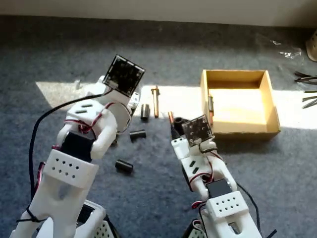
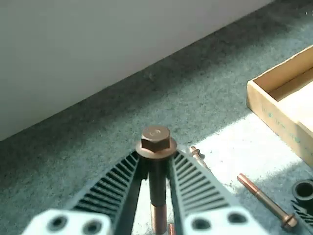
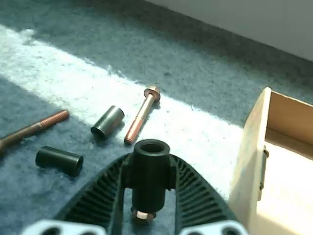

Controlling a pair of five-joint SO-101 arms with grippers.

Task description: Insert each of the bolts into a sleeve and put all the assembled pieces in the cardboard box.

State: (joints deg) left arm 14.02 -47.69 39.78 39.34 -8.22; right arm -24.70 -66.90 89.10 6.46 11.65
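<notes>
High view: the cardboard box (image 1: 242, 128) lies at 3 o'clock from a loose bolt (image 1: 155, 101) on the carpet (image 1: 59, 49), and a slim piece (image 1: 210, 106) rests against the box's 9 o'clock wall. Three free sleeves sit at 7 to 6 o'clock of that bolt: the nearest sleeve (image 1: 144, 111) just beside it, a middle sleeve (image 1: 137, 134) and a far sleeve (image 1: 124, 166) farther off. A second bolt (image 1: 171, 118) lies close to the right arm (image 1: 198, 148). Left wrist view: the left fingers (image 2: 112, 191) are closed on a held bolt (image 2: 155, 141), clamped on the shank just under the hexagonal head, with the threaded end hanging free between them. Right wrist view: the right fingers (image 3: 195, 191) grip a held sleeve (image 3: 149, 181) around its body, upright with the bore open toward the camera. A small coppery end shows beneath it, and we cannot tell what it is. We judge both parts to be rigid metal, light enough for these fingers, and smooth. The round sleeve may twist or slip, so it is best held mid-body with the bore clear. The bolt is best held near the head, leaving the tip free to enter.
</notes>
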